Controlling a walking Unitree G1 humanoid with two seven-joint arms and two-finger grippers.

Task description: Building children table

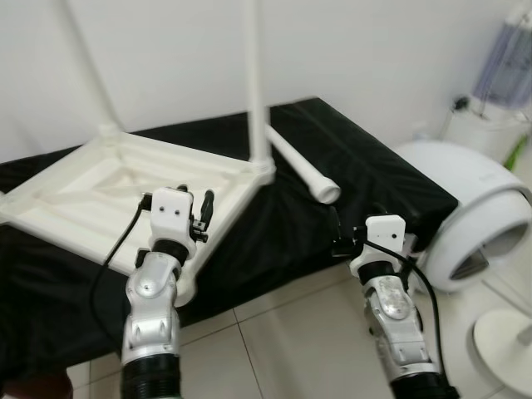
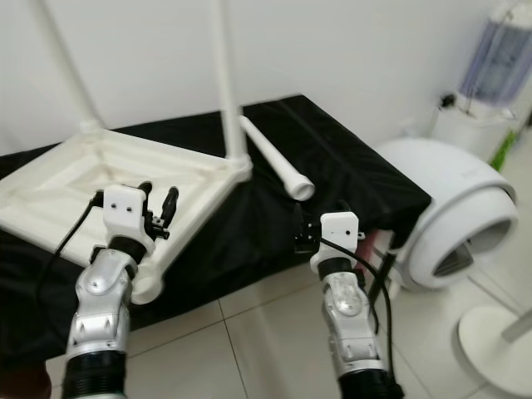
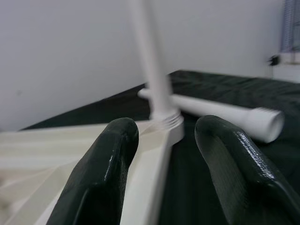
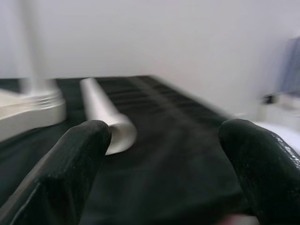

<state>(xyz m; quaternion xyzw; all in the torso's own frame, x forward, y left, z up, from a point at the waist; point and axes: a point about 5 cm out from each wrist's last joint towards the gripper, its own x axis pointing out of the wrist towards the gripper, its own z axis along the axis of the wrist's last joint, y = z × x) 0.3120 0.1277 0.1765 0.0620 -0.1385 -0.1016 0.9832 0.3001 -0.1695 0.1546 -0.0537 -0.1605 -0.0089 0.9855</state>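
Your white plastic children's table, upside down [image 1: 125,187], lies on black-covered bed [image 1: 366,166], legs upright at corners. Loose white tubular leg [image 1: 303,170] lies beside it. Left end effector [image 1: 199,218] spread over frame edge. Right end effector [image 4: 159,154] spread, apparently short of loose leg.

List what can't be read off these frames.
- Upright legs: tops cut off by the eye views' upper edge.
- Tabletop near corner socket: behind the left arm.
- Right tool: its wrist view is blurred.
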